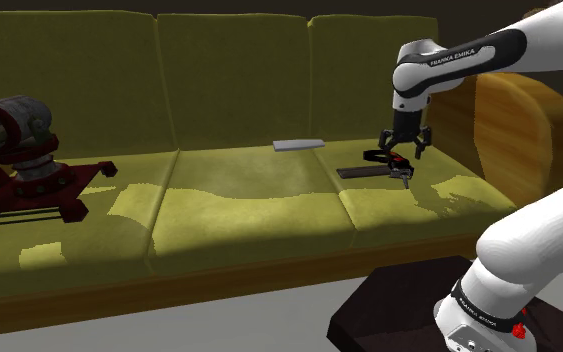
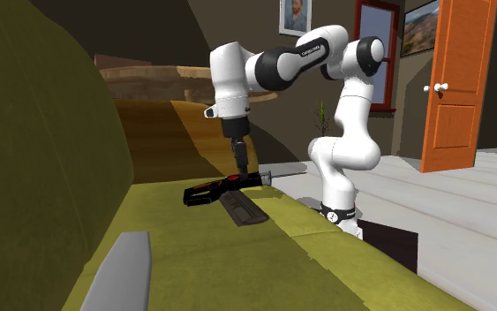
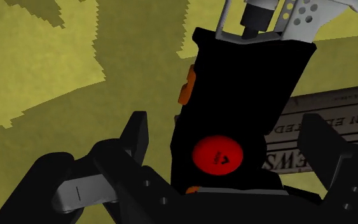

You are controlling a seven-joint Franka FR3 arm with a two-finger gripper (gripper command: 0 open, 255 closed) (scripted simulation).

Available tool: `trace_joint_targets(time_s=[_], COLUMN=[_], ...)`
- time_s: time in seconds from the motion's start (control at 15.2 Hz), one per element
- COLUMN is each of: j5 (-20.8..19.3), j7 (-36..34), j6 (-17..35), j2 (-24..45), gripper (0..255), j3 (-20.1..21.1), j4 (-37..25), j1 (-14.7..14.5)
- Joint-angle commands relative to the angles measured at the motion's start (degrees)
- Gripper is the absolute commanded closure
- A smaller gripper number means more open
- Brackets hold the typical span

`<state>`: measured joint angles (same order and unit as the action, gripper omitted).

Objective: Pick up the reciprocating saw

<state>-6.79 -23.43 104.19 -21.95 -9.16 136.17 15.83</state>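
over the sofa, the downturned pincer (fingers apart) straddles the saw.

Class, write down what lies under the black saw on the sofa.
A dark flat slab with pale lettering sticks out from under the saw; beneath both lies the yellow-green sofa cushion. How far the slab runs under the saw is covered.

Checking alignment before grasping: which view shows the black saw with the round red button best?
The wrist view: the black red-buttoned saw lies close-up inside the open gripper, untouched. Shoulder view: small, under the gripper. Second exterior view: side-on, blade visible.
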Motion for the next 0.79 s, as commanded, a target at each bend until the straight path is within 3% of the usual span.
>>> trace_joint_targets(time_s=[0.0, 0.33, 0.4, 0.73], j5=[-0.1, -0.2, -0.2, -0.2], j7=[-0.3, -0.4, -0.4, -0.4], j6=[1.9, 4.8, 4.7, 4.7], j2=[0.6, 1.5, 1.5, 1.5], gripper=[0, 0, 255, 255], j3=[-0.1, -0.3, -0.3, -0.3], j4=[1.3, 3.3, 3.2, 3.2], j1=[0.1, 0.1, 0.1, 0.1])
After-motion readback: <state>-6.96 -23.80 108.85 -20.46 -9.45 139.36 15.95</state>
